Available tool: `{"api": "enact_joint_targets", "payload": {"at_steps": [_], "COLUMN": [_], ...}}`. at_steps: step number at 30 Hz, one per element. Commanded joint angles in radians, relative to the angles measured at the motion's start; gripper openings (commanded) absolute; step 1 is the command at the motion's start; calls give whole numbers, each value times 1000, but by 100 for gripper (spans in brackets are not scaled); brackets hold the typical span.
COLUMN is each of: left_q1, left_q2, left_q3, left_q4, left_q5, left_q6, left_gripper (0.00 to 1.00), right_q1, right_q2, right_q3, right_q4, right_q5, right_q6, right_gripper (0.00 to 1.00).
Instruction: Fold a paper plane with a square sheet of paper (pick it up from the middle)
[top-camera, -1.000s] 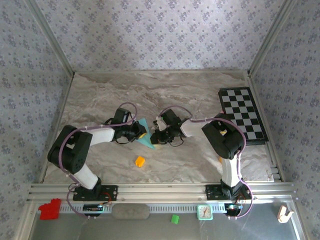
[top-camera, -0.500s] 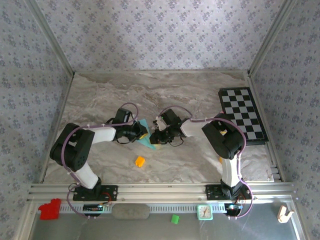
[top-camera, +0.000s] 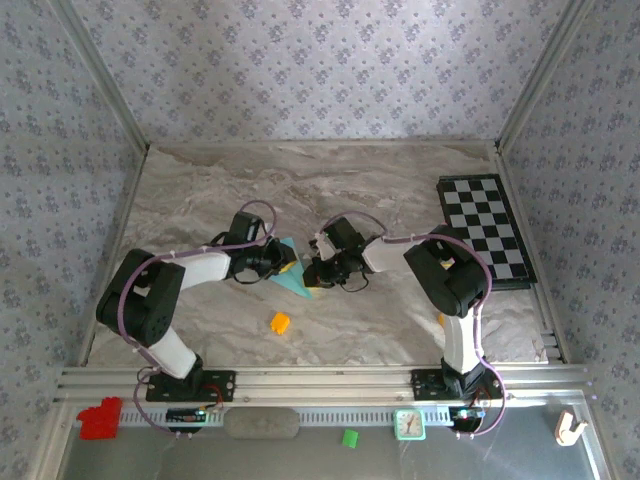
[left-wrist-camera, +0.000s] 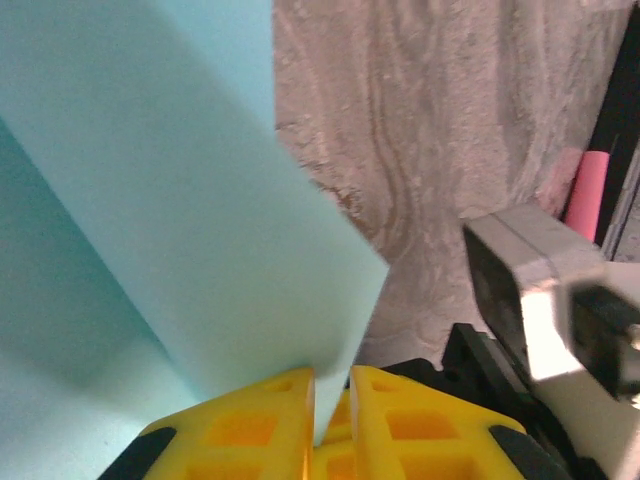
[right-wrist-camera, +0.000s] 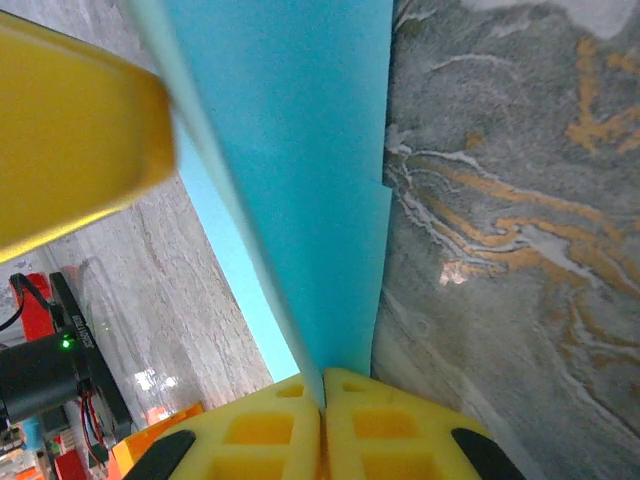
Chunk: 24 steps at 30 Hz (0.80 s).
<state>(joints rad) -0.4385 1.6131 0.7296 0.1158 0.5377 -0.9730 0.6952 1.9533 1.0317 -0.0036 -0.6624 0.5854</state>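
left fingers (left-wrist-camera: 300, 408): nearly closed, pinching one corner of the teal paper (left-wrist-camera: 150, 200). The paper fans up and to the left out of the narrow gap.
right fingers (right-wrist-camera: 316, 412): pressed together, with the paper's edge clamped in the seam. A raised fold line runs from there up to the left.
other finger in right wrist view: blurred yellow finger (right-wrist-camera: 70, 150) at upper left, up against the paper.
paper shape: folded and layered, not flat. From the top view it is a pointed teal wedge (top-camera: 293, 280), tip toward the near edge.
paper location: mid-desk, held between the two wrists, with the left fingers (top-camera: 282, 262) on its left side and the right fingers (top-camera: 312, 272) on its right.
paper vs desk: cannot tell whether the tip touches the surface.
desk (top-camera: 400, 320): marbled grey-beige.
orange cube (top-camera: 279, 322): on the desk, nearer than the paper and apart from it.
checkered board (top-camera: 485, 230): flat at the right edge, well apart from the paper.
near rail: red block (top-camera: 98, 418), green cube (top-camera: 350, 437) and small clock (top-camera: 409, 424) sit below it.
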Motion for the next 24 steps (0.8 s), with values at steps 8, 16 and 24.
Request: {"api": "enact_joint_targets", "payload": {"at_steps": [8,16,24], "left_q1": [6,3,4], "left_q2": [-5,37,56], "left_q3": [-26,-5,8], "left_q4": [42,24,-7], "left_q5": [7,7,-14], "left_q6": [-4,2,11], "left_gripper": [17,15,13], "right_q1": [-20,-19,-23], "right_q2": [47,50,52], "right_q3": [-19,-14,-10], "right_q4": [-56,-64,-70], "right_q5": [58,58,52], "right_q6": [11,10,23], "right_gripper": [8,10,11]}}
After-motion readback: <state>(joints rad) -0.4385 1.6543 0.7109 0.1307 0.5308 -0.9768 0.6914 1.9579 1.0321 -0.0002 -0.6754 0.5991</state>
